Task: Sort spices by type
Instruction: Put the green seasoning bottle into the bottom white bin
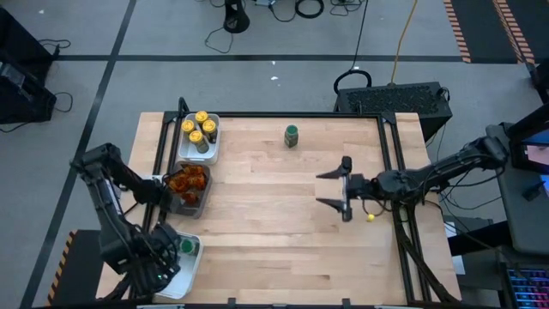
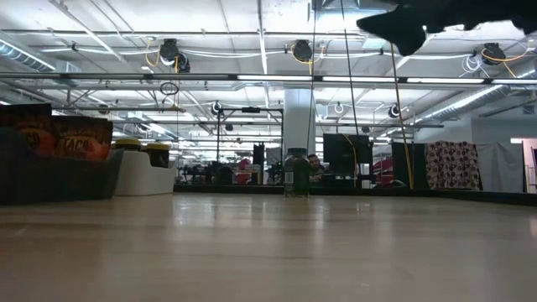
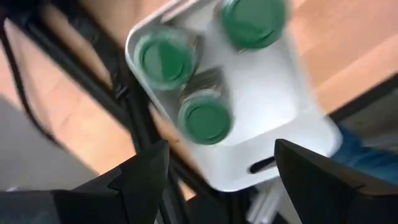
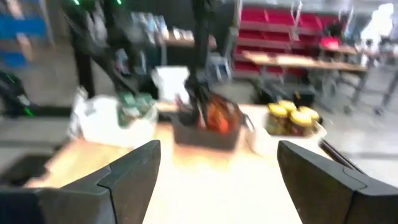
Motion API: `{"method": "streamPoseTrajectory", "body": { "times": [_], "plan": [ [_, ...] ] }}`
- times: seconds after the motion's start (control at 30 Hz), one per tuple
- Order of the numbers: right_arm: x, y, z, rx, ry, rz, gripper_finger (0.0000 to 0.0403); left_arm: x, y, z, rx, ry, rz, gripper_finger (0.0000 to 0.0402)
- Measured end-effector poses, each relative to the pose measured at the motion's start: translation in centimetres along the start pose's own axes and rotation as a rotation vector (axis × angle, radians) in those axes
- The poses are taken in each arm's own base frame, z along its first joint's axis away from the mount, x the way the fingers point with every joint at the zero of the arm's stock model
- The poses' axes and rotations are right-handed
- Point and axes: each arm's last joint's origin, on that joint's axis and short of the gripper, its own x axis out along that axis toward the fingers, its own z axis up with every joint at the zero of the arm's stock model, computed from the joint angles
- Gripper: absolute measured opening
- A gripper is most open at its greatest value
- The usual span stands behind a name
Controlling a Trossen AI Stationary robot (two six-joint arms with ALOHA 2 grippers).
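Observation:
Three jars with green lids (image 3: 205, 118) stand in a white tray (image 3: 273, 112) at the table's near left corner. My left gripper (image 3: 221, 180) hangs open above them, pointing down, with nothing between its fingers. Another green-lidded jar (image 1: 292, 135) stands alone on the table near the far edge, also seen in the low view (image 2: 295, 172). Yellow-lidded jars (image 1: 199, 129) fill a white tray at the far left. Orange-brown packets (image 1: 187, 180) lie in a dark grey tray (image 1: 194, 204). My right gripper (image 1: 343, 187) is open and level, right of the table's middle, pointing left.
A small yellow ball (image 1: 371, 217) hangs from a loop of cable on the right arm. Black rails (image 1: 388, 154) run along the table's left, right and far sides. Bare wood spreads across the middle (image 1: 266, 223) and near part of the table.

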Motion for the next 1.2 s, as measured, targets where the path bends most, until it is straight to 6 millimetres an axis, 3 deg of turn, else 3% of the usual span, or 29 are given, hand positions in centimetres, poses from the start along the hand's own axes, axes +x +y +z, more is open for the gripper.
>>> {"method": "streamPoseTrajectory", "body": {
  "times": [0.1,0.23,0.43,0.63,0.83,1.03,1.2],
  "plan": [
    [0.8,-0.5,1.3,-0.036,0.109,-0.034,0.0306,-2.0,0.5,0.5,-0.003,-0.119,-0.078,0.0295],
    [2.2,-2.0,3.2,-0.078,0.221,-0.115,0.0306,-3.5,0.7,2.0,0.049,-0.515,-0.231,0.0295],
    [4.2,-7.0,3.2,-0.062,0.325,-0.267,0.0306,-2.3,-0.6,6.7,0.221,-0.83,-0.13,0.0295],
    [5.4,-12.3,0.9,0.047,0.405,-0.322,0.0306,-0.3,-1.7,11.5,0.428,-0.962,-0.056,0.0295],
    [6.8,-15.8,-1.1,0.102,0.388,-0.32,0.0306,1.2,-0.1,14.4,0.517,-1.027,-0.195,0.0295],
    [8.2,-19.4,-1.5,0.16,0.407,-0.336,0.0306,2.2,2.1,15.2,0.524,-1.12,-0.413,0.0295],
    [9.9,-21.4,-1.3,0.175,0.407,-0.344,0.0306,1.9,2.5,15.0,0.564,-1.212,-0.534,0.0295]
  ]
}}
